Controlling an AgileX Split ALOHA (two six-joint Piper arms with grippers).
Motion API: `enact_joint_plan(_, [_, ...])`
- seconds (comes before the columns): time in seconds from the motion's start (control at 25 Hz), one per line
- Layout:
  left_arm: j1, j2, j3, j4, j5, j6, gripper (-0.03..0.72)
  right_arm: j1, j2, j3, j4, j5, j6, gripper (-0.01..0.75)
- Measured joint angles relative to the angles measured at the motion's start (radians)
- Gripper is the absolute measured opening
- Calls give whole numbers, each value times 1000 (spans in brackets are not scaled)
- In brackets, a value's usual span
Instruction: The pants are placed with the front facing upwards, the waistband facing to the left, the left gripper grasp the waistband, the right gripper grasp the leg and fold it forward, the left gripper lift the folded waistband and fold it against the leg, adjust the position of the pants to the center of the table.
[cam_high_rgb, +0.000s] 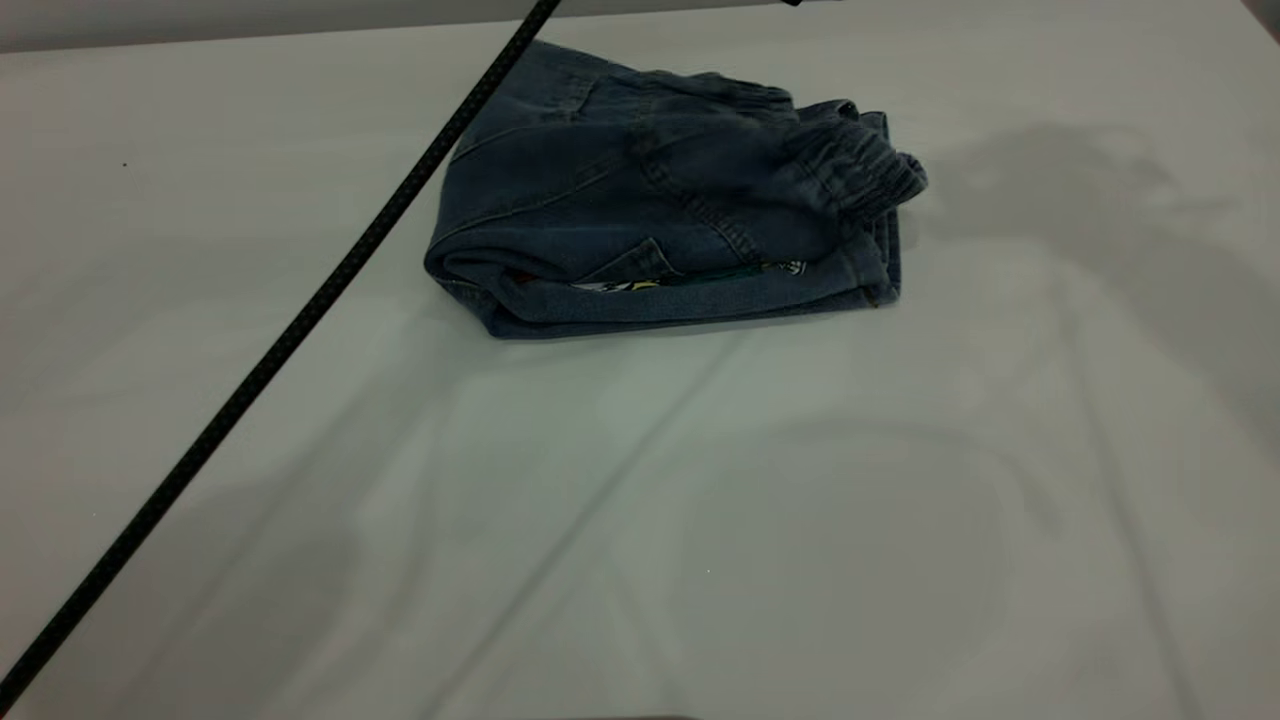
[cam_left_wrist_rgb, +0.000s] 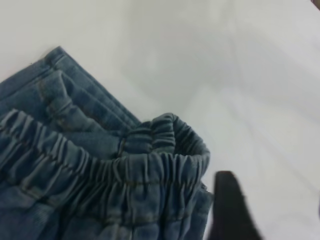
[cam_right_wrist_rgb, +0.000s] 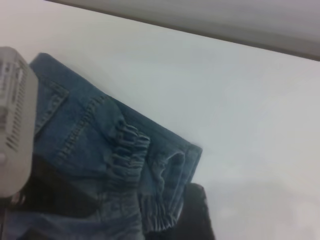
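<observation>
Left gripper (cam_left_wrist_rgb: 231, 210) shows only as one black finger in its own wrist view, just beside the ruched waistband (cam_left_wrist_rgb: 125, 170), apparently not touching it; can't tell if it is spread or pressed together. Right gripper (cam_right_wrist_rgb: 195, 215) shows as a dark shape at the picture's bottom edge of its wrist view, close to the gathered elastic; its spread can't be told either. Neither gripper body shows in the exterior view, only a thick black cable (cam_high_rgb: 290, 330) running diagonally across the left part of the scene. The pants (cam_high_rgb: 660, 200) lie as a compact folded bundle on the far part of the table (cam_high_rgb: 700, 520), roughly mid-width, with the waistband (cam_high_rgb: 865, 165) on top at the bundle's right end. A sliver of colourful print (cam_high_rgb: 620, 285) peeks from between the layers at the near edge. Judgement: both folds look done, the waistband is laid over the leg, and nothing appears to be gripped. What's left is probably just sliding the bundle nearer, toward the table's center, since it sits far back.
</observation>
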Motion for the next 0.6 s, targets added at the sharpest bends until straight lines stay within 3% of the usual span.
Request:
enact_joint_plan(0.12, [2, -12, 0, 24, 22, -10, 491, 0, -6, 0, 0, 36, 0, 496])
enact_joint_plan(0.2, [9, -30, 0, 97, 54, -22, 517, 0, -6, 0, 0, 59, 0, 496])
enact_joint_plan(0.4, [16, -49, 0, 423, 92, -234, 525, 0, -8, 0, 2, 83, 0, 496])
enact_joint_plan(0.6, [15, -8, 0, 627, 83, -453, 525, 0, -8, 0, 13, 92, 0, 496])
